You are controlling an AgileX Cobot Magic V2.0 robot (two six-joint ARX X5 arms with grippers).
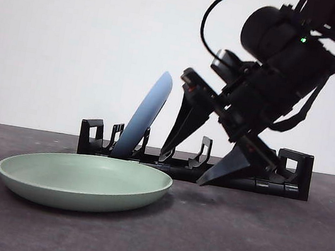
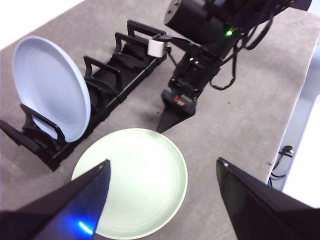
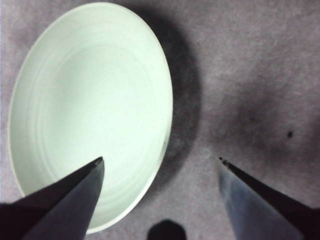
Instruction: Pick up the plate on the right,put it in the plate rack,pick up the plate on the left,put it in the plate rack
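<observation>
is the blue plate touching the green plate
Apart. The left wrist view shows grey table between the blue plate, standing in the plate rack, and the green plate lying flat.

In the front view I see a plate [image 1: 82,181] lying flat on the surface [image 1: 250,247] at lower left. Behind it, across the middle, runs the plate rack [image 1: 287,176], with a second plate [image 1: 147,113] standing tilted in its left slots. My right end effector [image 1: 186,167] hangs just right of centre.
</observation>
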